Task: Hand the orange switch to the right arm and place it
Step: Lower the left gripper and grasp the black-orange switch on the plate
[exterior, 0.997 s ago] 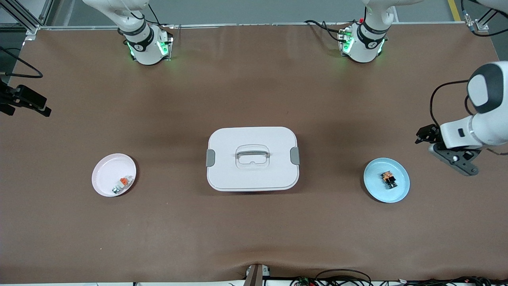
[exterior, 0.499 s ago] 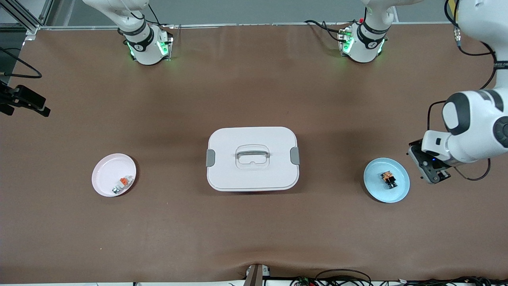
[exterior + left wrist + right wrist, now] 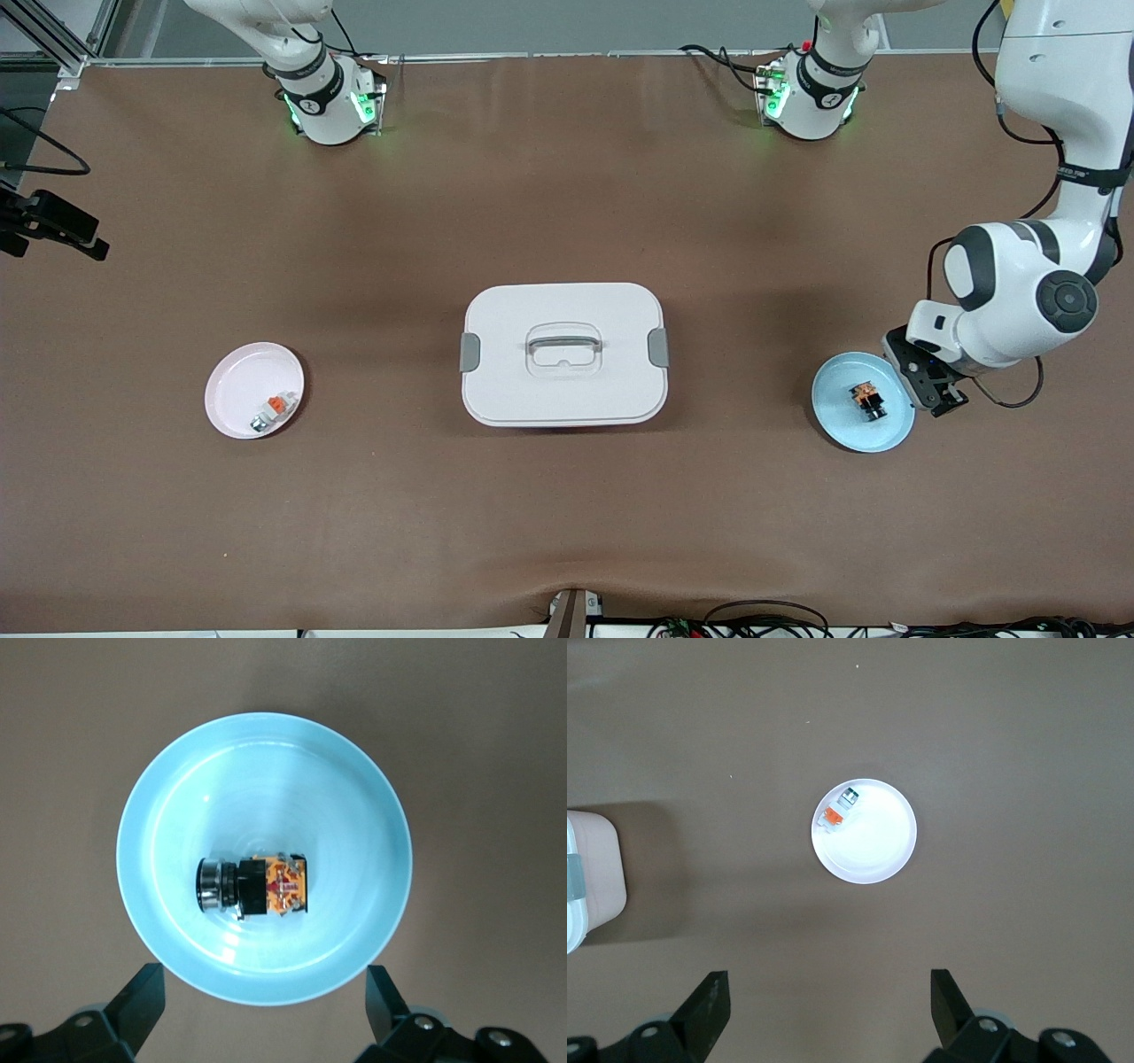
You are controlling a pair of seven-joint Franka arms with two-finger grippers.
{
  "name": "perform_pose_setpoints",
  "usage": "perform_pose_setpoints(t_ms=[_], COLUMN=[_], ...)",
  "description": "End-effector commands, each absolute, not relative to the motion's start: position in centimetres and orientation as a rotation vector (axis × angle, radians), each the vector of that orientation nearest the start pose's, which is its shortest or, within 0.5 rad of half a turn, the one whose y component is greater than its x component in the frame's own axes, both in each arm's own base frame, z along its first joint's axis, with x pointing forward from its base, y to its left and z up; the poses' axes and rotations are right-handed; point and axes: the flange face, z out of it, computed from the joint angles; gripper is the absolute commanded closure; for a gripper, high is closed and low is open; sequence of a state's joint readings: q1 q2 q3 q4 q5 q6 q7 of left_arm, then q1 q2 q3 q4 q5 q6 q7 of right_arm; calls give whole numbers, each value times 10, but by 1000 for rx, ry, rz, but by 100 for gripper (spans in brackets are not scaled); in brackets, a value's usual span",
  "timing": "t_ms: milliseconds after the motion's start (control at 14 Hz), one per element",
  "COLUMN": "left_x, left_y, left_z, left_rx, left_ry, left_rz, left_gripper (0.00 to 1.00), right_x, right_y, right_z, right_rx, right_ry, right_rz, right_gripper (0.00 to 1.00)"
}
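Observation:
The orange switch (image 3: 866, 400) lies on its side in a light blue plate (image 3: 842, 425) toward the left arm's end of the table. In the left wrist view the switch (image 3: 257, 885) shows a black body, a metal ring and orange end, in the middle of the plate (image 3: 177, 780). My left gripper (image 3: 264, 992) is open and empty, above the plate's rim; in the front view it (image 3: 923, 384) hangs over the plate's edge. My right gripper (image 3: 829, 992) is open and empty, high over the table beside a pink plate (image 3: 877, 855).
A white lidded container (image 3: 564, 354) with a handle stands mid-table. The pink plate (image 3: 239, 377) toward the right arm's end holds a whitish-grey part with an orange tab (image 3: 273, 408). Cables lie along the table's front edge.
The left arm has come down toward the blue plate and twisted its gripper. The right arm has barely moved.

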State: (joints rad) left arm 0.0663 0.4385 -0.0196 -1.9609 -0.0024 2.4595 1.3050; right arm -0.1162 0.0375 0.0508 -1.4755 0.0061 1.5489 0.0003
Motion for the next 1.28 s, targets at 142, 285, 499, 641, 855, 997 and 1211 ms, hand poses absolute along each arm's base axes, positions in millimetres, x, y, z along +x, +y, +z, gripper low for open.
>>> perform_pose_setpoints(t_ms=[142,285,499,641,855,997,1211], left_x=[617,618,620,621,621,623,630], left_y=[28,26,26,25,22,20,18], left_z=[228,219,211,203,197,198,190], left_rx=[-2483,-2481,-2474,-2482,-2480,-2462,-2446], left_ry=[1812,1806,1801,1796,1802,1799,1802], left_rz=[-161,-173,-187,-189,-191,-215,-236], left_gripper=[0,0,0,0,0,0,0], right_x=[561,559,559,560,560,560,560], right_y=[-38,-39,-36,-34,-34,-34,-35], right_z=[648,646,647,646,646,646,646], right_rx=[-3144,-3142,-3139,-3139,-3139,-3139,-3139], right_ry=[92,94,89,87,87,84,92], right_rz=[-53,-29,-34,-29,-29,-31,-31], right_gripper=[0,0,0,0,0,0,0])
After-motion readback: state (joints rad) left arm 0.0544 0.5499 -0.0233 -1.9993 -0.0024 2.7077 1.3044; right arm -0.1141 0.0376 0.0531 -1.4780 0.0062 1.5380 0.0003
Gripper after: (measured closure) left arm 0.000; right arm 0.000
